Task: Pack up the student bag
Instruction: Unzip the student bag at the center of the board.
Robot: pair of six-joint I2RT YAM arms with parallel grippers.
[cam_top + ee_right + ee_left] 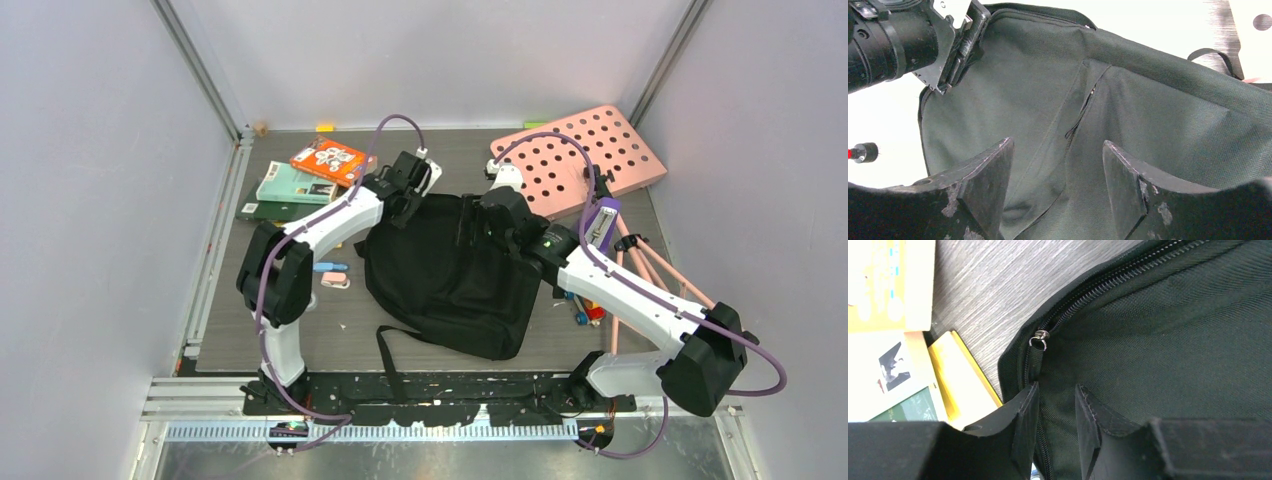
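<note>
The student bag (450,275) is a black backpack lying flat in the middle of the table, with a strap (388,360) trailing toward the near edge. My left gripper (408,205) is at its far left corner. In the left wrist view its jaws (1057,387) stand narrow, part open over bag fabric (1158,340) beside the zipper, just below the metal zipper pull (1039,338). My right gripper (492,222) hangs over the bag's far right part. Its jaws (1057,142) stand wide open above the fabric (1148,115) with nothing between them.
Several books (300,185) lie at the far left, close to the bag's corner (960,375). A pink board with round holes (585,155) leans at the far right, with pink rods (660,270) below it. A pink eraser (335,281) and pens (585,312) flank the bag.
</note>
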